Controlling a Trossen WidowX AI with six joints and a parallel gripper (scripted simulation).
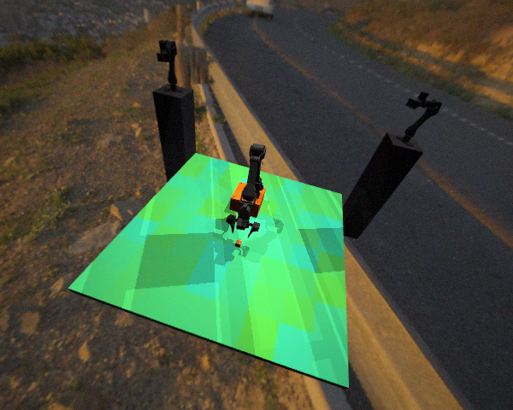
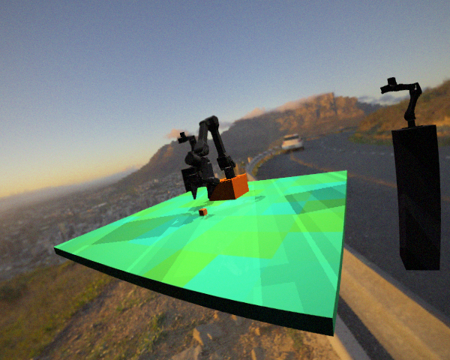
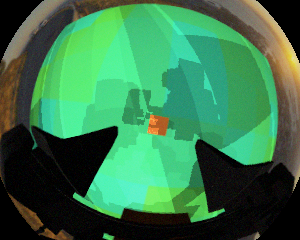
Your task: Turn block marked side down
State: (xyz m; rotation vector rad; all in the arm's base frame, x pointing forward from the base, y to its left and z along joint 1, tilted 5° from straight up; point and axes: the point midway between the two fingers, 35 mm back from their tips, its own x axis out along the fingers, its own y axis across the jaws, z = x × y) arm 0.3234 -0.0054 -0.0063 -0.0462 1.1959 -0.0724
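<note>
Small orange block (image 1: 238, 243) sits alone on the green patchwork bench (image 1: 265, 318), just in front of the arm's orange base (image 1: 247, 199). Hand (image 1: 243, 231) hangs above the bench betw base and block, fingers spread wide, gripping nothing, not touching block. In wrist view block (image 3: 158, 124) lies beyond the fingertips; marked side can't tell

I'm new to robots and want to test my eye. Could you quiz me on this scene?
1. True or false: the gripper is shut on the block.
2. Where does the block rest? A) on the green table B) on the orange base C) between the fingers
3. Fill in: in the wrist view, the block lies ____ the fingertips.

Key: 1 false, it is open and empty. 2 A. 3 beyond.
</note>
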